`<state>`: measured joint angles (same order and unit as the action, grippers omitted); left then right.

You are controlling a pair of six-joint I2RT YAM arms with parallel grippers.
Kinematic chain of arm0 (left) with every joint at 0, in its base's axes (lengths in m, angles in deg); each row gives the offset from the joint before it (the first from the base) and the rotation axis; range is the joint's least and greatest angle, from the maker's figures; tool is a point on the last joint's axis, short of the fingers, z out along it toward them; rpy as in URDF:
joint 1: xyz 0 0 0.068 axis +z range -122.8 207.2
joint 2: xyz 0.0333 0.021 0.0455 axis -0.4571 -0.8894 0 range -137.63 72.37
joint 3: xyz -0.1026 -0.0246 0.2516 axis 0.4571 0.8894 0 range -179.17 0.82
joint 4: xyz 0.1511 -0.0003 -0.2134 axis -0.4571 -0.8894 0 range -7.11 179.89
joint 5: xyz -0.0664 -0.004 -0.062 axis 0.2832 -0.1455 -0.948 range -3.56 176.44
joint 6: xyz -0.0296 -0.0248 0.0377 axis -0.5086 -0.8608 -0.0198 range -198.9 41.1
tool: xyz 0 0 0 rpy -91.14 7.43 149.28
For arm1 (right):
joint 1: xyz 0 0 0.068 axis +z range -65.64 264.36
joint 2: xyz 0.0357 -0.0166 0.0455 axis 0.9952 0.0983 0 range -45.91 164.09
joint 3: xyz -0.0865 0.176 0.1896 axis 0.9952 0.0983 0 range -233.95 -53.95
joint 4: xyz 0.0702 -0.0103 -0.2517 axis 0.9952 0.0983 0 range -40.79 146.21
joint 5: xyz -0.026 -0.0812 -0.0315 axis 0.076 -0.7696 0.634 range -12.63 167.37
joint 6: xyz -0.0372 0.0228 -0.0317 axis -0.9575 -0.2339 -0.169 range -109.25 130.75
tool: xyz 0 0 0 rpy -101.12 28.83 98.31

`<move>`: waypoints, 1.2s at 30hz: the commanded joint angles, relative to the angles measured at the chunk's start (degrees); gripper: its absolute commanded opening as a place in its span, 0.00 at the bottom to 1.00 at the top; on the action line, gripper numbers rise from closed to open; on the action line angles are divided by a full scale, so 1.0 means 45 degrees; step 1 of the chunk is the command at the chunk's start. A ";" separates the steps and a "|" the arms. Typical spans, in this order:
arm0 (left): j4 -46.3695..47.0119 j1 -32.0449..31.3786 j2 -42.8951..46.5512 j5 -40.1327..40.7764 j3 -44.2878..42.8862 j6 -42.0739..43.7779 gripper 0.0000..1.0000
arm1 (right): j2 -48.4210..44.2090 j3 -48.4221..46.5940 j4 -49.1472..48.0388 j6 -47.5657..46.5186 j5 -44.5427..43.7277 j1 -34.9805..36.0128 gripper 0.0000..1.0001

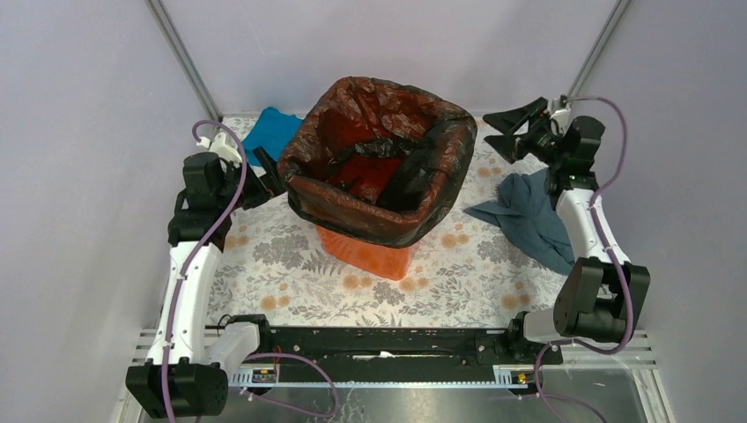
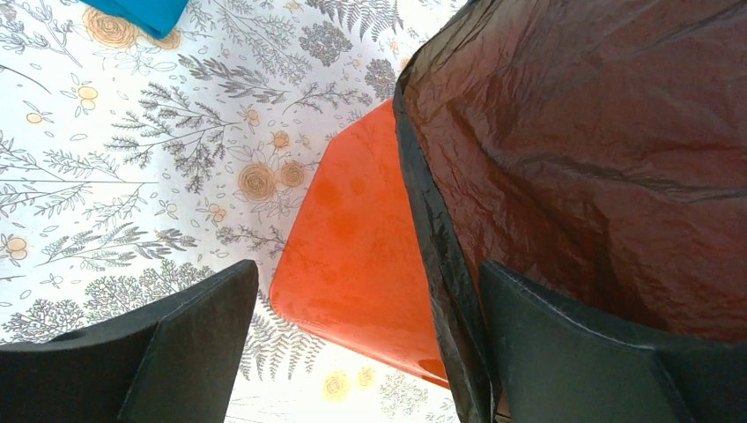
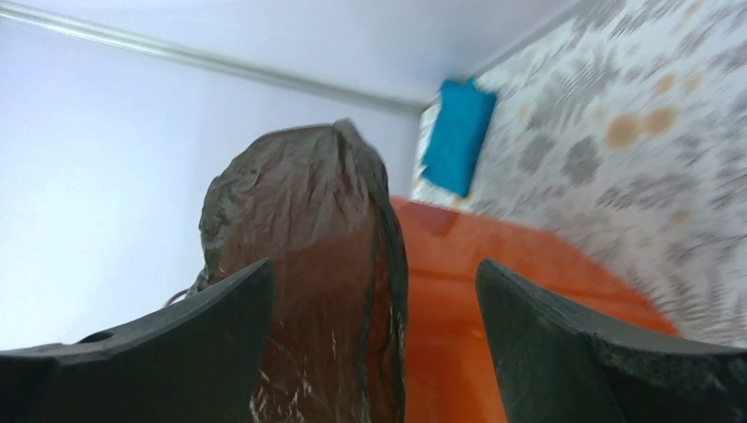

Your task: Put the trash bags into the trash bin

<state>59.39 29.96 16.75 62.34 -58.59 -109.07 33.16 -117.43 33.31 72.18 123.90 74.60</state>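
Both my left gripper (image 2: 366, 269) and right gripper (image 3: 374, 264) gape empty; creased, shiny black bag (image 1: 440, 150) drapes over orange bin (image 1: 370, 253), centre frame.

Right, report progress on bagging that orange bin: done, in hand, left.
Done: the creased shiny black plastic bag lines the bright orange rectangular plastic bin, its mouth turned over the visible rim. In hand: nothing; left gripper and right gripper both stand open. Left: probably pressing down the loose fold sagging across the inside.
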 commanded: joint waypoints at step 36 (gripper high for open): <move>-0.1752 -0.0502 0.0665 0.3324 -0.2465 0.1222 0.99 | 0.0569 0.0872 -0.0396 -0.1601 0.0778 0.0977 0.08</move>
<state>50.01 27.65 20.16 80.35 -66.72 -101.47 36.50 -110.81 20.31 77.05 131.53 78.73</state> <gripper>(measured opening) 0.988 0.041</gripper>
